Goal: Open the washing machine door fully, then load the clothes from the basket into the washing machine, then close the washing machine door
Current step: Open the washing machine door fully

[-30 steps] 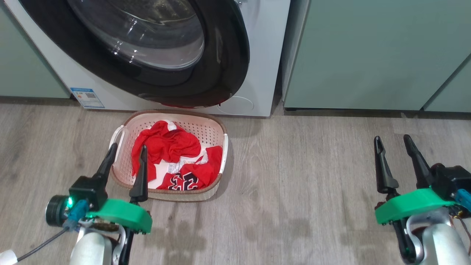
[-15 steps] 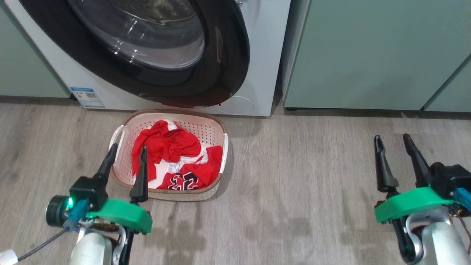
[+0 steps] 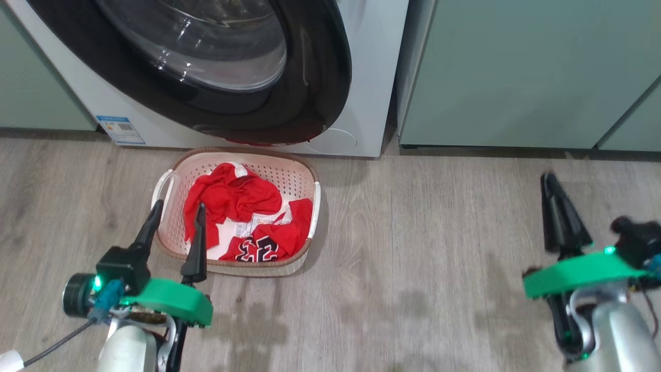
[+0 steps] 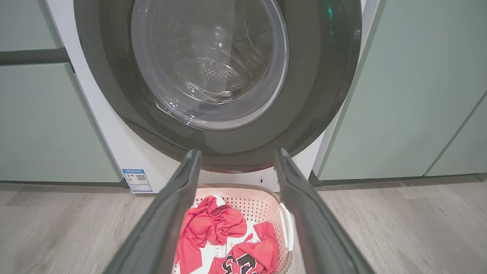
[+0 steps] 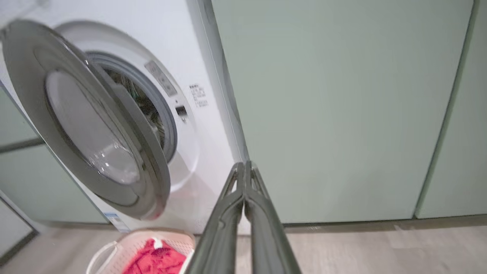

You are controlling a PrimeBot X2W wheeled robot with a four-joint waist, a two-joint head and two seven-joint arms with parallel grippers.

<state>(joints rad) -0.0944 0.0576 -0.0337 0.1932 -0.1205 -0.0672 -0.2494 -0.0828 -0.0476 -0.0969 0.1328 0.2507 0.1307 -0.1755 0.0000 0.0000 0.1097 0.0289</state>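
The washing machine (image 3: 367,77) stands ahead with its door (image 3: 320,77) partly swung out; the right wrist view shows this door (image 5: 95,125) ajar, with the grey gasket behind it. On the floor under the door sits the basket (image 3: 304,181) holding the clothes (image 3: 232,196), red, one with a black-and-white print. My left gripper (image 3: 178,206) is open, just in front of the basket's near left corner and apart from it. My right gripper (image 3: 548,180) is shut on nothing, far right over bare floor. Its fingers (image 5: 237,198) point at the cabinet beside the machine.
Pale green cabinets (image 3: 516,72) flank the machine on the right and another cabinet (image 3: 31,93) on the left. The open door overhangs the basket's far edge. Wood-look floor (image 3: 413,258) stretches between the basket and my right arm.
My right gripper has shut and shifted forward and slightly right, blurred from motion. The head view has shifted a little. My left gripper stays open in place.
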